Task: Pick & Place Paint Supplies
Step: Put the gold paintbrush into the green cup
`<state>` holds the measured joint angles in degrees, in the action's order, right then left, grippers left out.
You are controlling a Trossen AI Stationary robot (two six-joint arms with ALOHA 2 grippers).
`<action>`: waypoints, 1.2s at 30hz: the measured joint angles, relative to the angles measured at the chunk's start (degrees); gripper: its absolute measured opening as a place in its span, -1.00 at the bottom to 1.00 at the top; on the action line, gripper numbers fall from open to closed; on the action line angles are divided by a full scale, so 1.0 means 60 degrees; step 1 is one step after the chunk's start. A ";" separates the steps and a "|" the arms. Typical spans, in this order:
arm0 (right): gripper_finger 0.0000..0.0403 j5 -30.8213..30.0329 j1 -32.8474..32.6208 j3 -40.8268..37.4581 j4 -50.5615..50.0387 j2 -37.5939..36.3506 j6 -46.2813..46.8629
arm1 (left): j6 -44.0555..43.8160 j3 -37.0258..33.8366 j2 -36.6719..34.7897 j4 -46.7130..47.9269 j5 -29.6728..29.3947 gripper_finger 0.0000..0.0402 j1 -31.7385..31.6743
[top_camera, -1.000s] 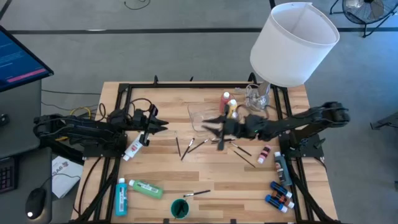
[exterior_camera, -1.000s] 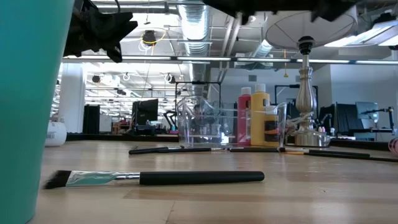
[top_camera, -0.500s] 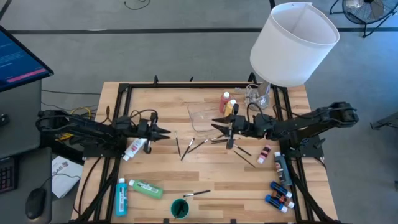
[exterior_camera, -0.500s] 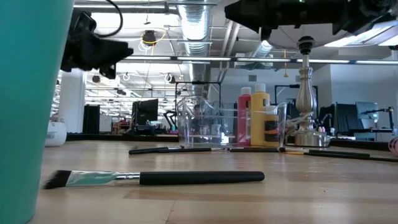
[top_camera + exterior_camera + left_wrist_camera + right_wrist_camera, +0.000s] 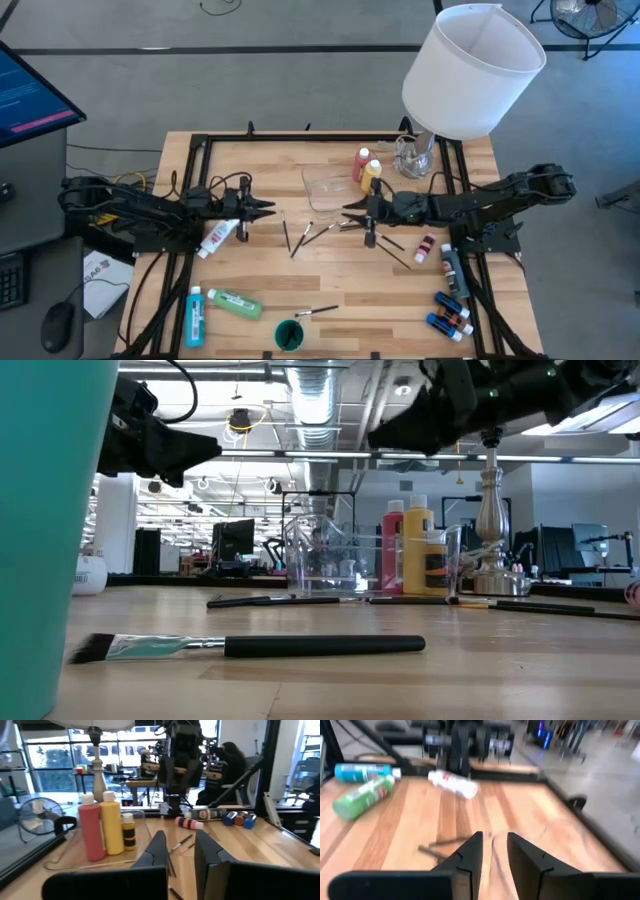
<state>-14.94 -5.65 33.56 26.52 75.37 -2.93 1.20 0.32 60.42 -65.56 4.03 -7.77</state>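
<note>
right gripper (image 5: 351, 212) hovers over the thin brushes (image 5: 322, 232) at mid-table, just beside the clear tray (image 5: 322, 187), fingers a narrow gap apart, nothing between them. left gripper (image 5: 268, 209) is pinched shut and empty, above a white bottle (image 5: 216, 236). red bottle (image 5: 361, 164) and yellow bottle (image 5: 372, 174) stand together in the tray.

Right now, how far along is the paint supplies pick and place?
Done: red bottle and yellow bottle stand in the clear tray.
In hand: nothing visibly held; the right pincer hangs over the loose brushes, the left pincer is shut and empty.
Left: green bottle, the brushes, the small bottles.
</note>
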 joint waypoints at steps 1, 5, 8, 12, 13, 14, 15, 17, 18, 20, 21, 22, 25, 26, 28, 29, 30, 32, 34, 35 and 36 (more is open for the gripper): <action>-0.59 0.0000 0.0000 -0.0001 -0.0270 0.0000 0.0249 | 0.0008 0.0000 0.0000 -0.0013 -0.0107 -1.00 0.0000; -0.59 -0.0004 -0.0063 -0.0001 -0.1443 0.0000 0.1301 | 0.0069 0.0000 0.0000 -0.0052 -0.0411 -1.00 0.0000; -0.59 0.0000 -0.0200 -0.0004 -0.2283 0.0000 0.1699 | 0.0219 0.0000 0.0000 -0.0211 -0.0478 -1.00 -0.0004; -0.59 0.0008 -0.0459 -0.0004 -0.2738 0.0000 0.2276 | 0.0252 0.0003 0.0000 -0.0276 -0.0510 -1.00 -0.0004; -0.59 0.0008 -0.0530 -0.0004 -0.2696 0.0000 0.2465 | 0.0259 0.0000 0.0000 -0.0306 -0.0510 -1.00 -0.0004; -0.59 0.0007 -0.0602 -0.0004 -0.2613 0.0000 0.2635 | 0.0263 0.0000 0.0000 -0.0324 -0.0512 -1.00 -0.0004; -0.59 0.0007 -0.0670 -0.0004 -0.2539 0.0000 0.2766 | 0.0272 0.0001 0.0000 -0.0328 -0.0540 -1.00 -0.0004; -0.59 0.0010 -0.0801 -0.0004 -0.2473 0.0000 0.2872 | 0.0312 0.0004 0.0000 -0.0391 -0.0640 -1.00 -0.0004; -0.59 0.0011 -0.0867 -0.0004 -0.2401 0.0000 0.2999 | 0.0324 0.0001 0.0000 -0.0423 -0.0690 -1.00 -0.0004; -0.59 0.0047 -0.0975 -0.0002 -0.2233 -0.0003 0.3446 | 0.0337 0.0004 0.0000 -0.0427 -0.0722 -1.00 -0.0004; -0.59 0.0222 -0.1028 0.0000 -0.2251 -0.0006 0.3651 | 0.0340 0.0004 0.0000 -0.0439 -0.0729 -1.00 -0.0004; -0.59 0.0495 -0.1061 -0.0002 -0.2331 -0.0017 0.3723 | 0.0340 0.0004 0.0000 -0.0449 -0.0763 -1.00 -0.0004; -0.59 0.0828 -0.1053 -0.0004 -0.2424 -0.0076 0.4045 | 0.0374 0.0004 0.0000 -0.0458 -0.0765 -1.00 -0.0004; -0.59 0.0710 -0.1087 -0.0004 -0.2501 -0.0076 0.4233 | 0.0450 0.0004 0.0000 -0.0458 -0.0765 -1.00 -0.0004; -0.59 0.0062 -0.1209 -0.0004 -0.2815 -0.0073 0.4530 | 0.0495 0.0004 0.0000 -0.0461 -0.0765 -1.00 -0.0004; -0.59 -0.0378 -0.1282 -0.0004 -0.2989 -0.0073 0.4679 | 0.0489 0.0004 0.0000 -0.0459 -0.0764 -1.00 -0.0004; -0.59 -0.0810 -0.1380 -0.0002 -0.3209 -0.0073 0.4837 | 0.0485 0.0004 0.0000 -0.0459 -0.0761 -1.00 -0.0004; -0.59 -0.1683 -0.1639 -0.0004 -0.3757 -0.0069 0.5179 | 0.0482 0.0004 0.0000 -0.0459 -0.0761 -1.00 -0.0004; -0.59 -0.2438 -0.1981 -0.0004 -0.4155 -0.0069 0.5566 | 0.0492 0.0004 0.0000 -0.0455 -0.0764 -1.00 -0.0004; -0.59 -0.2752 -0.2172 -0.0004 -0.4265 -0.0069 0.5721 | 0.0501 0.0004 0.0000 -0.0455 -0.0786 -1.00 -0.0004; -0.59 -0.3009 -0.2373 -0.0004 -0.4332 -0.0069 0.5876 | 0.0506 0.0004 0.0000 -0.0457 -0.0828 -1.00 -0.0004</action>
<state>-32.99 -19.89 33.54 0.52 74.96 32.33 4.24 0.34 60.42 -68.30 -0.94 -7.79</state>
